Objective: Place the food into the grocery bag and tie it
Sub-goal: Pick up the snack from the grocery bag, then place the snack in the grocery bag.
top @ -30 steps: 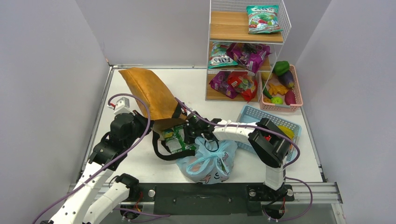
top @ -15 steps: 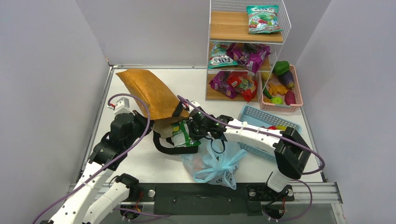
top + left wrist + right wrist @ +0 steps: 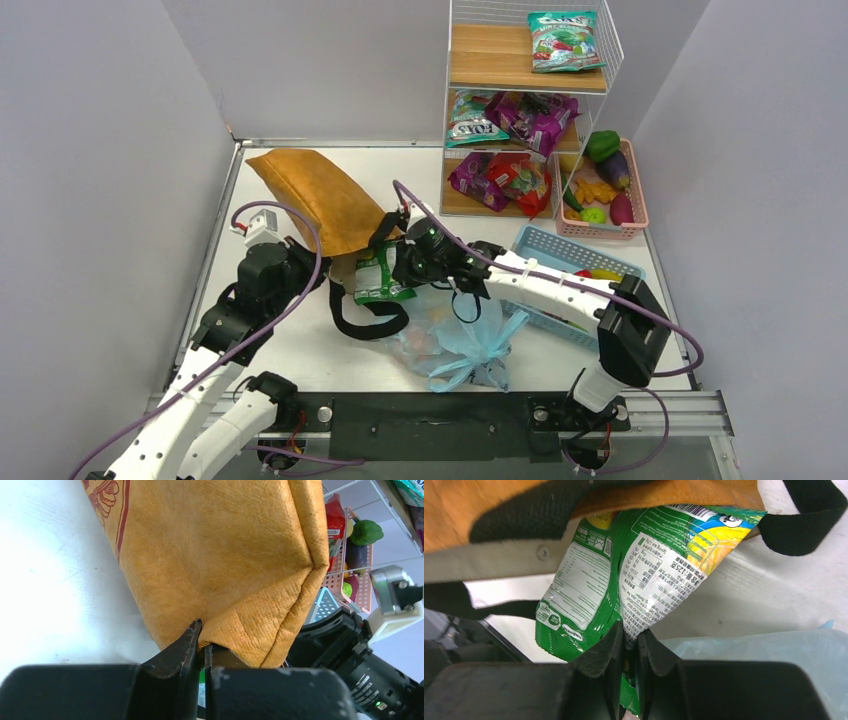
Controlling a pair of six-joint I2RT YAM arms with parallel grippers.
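Left claw pinches the rim of the grainy tan tote, right claw nips a glossy green packet.

A: Where did the top camera sit?
B: High and behind both arm bases, facing down and forward across the whole surface to the wire shelf at the back; it stood far off.
A: And the left wrist camera?
B: Just behind the left fingers, very near the tan tote, looking along its side toward the pink basket — which the top view also took in.
A: The right wrist one?
B: Equally close, over the right fingers, facing the green packet at the tote's mouth, with a corner of the blue bag at the lower right. All three views shared the tote.
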